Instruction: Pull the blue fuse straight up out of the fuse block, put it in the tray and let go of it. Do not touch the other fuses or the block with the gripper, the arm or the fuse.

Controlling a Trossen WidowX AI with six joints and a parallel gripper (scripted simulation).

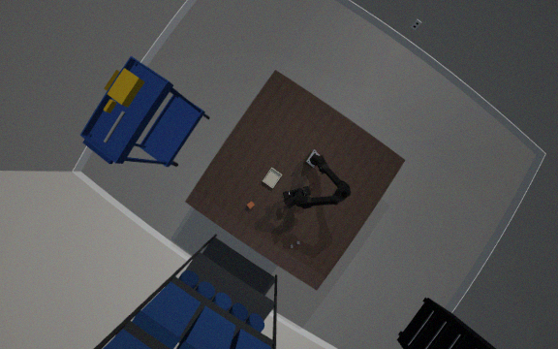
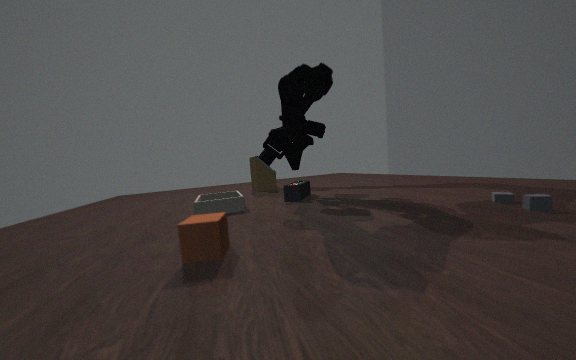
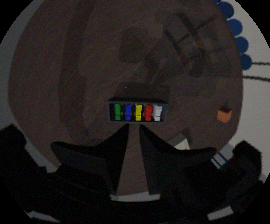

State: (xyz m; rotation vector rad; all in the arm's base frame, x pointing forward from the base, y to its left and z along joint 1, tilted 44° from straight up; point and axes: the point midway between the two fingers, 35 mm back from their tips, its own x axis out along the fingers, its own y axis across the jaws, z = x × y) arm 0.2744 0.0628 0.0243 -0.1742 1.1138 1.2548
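My gripper [image 3: 134,127] hangs above the fuse block [image 3: 138,111], fingers slightly parted, nothing between them. Blue fuse [image 3: 129,112] seated upright in the block just ahead of my fingertips, second in a row of coloured blades; long axis vertical. Block is a dark, boxy slab. Pale rectangular tray [image 2: 219,201] sits off to my side on the wood-grain table [image 2: 318,300].

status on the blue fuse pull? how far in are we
Done: nothing yet. In the wrist view the blue fuse sits in the fuse block beside the green, yellow, red and white ones.
In hand: the gripper is above the block, part open and holding nothing, the block in line with the gap between its fingers.
Left: descend, grasp the blue fuse, pull it straight up, carry it to the tray, release.
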